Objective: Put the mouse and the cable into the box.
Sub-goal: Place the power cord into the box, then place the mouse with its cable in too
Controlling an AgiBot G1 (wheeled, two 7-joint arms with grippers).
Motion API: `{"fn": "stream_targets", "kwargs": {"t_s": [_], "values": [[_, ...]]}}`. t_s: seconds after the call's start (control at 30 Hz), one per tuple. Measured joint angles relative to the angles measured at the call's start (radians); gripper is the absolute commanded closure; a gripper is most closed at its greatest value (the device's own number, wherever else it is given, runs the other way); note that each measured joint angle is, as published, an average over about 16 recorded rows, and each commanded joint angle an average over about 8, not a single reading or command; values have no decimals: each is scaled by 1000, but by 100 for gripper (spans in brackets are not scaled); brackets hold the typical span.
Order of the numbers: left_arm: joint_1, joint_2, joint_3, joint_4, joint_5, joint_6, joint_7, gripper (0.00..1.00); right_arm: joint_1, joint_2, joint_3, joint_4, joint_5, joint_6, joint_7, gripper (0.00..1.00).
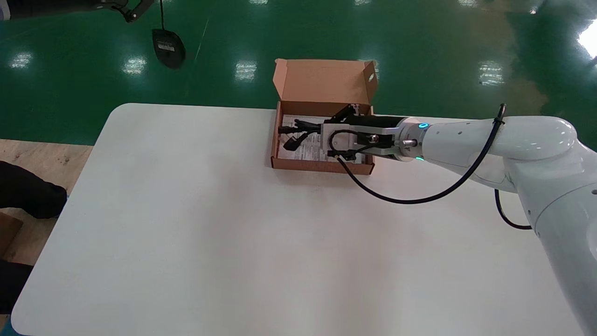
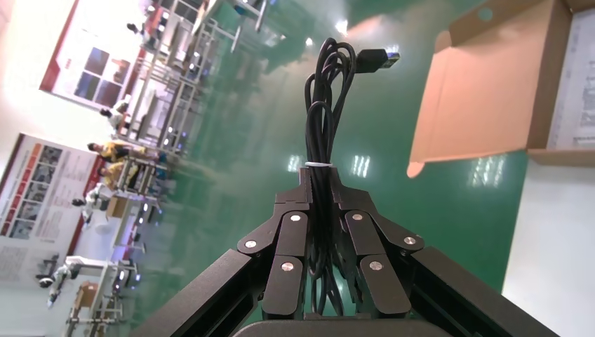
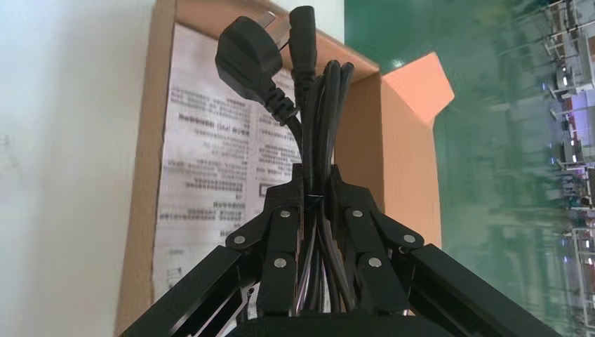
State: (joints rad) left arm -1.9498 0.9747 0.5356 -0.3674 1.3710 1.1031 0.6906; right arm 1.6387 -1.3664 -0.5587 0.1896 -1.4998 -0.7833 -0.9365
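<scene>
Right tool [image 3: 318, 186] clamped on bundled power cable [image 3: 319, 105], over open cardboard box [image 1: 322, 166] at far edge of table [image 1: 210, 224]. Left tool [image 2: 321, 184], far left beyond it, pinches mouse cord [image 2: 321, 105]; mouse [image 1: 167, 46] dangles above floor [image 1: 419, 46].

The box [image 1: 322, 81] is matt brown cardboard lined with printed paper [image 1: 305, 149], the bench [image 1: 210, 224] smooth matt white, the floor [image 1: 419, 46] glossy green, the mouse [image 1: 168, 46] and cable [image 3: 326, 119] black plastic.

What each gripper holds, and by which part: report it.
Right gripper: the power cable, mid-bundle. Left gripper: the mouse by its coiled cord, at the tie.
</scene>
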Motion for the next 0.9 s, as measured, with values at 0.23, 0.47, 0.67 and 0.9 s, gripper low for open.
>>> {"fn": "stream_targets", "kwargs": {"t_s": [0.23, 0.47, 0.67, 0.9], "values": [[-7, 0, 19, -10, 27, 4, -25, 100, -2, 2, -47, 17, 18, 11, 36, 0], [-1, 30, 25, -24, 26, 21, -36, 100, 30, 18, -66, -1, 52, 35, 61, 0], [18, 102, 18, 0, -3, 42, -4, 100, 89, 67, -58, -46, 85, 46, 64, 0], [54, 236, 10, 89, -37, 25, 79, 100, 163, 166, -38, -106, 112, 51, 34, 0]]}}
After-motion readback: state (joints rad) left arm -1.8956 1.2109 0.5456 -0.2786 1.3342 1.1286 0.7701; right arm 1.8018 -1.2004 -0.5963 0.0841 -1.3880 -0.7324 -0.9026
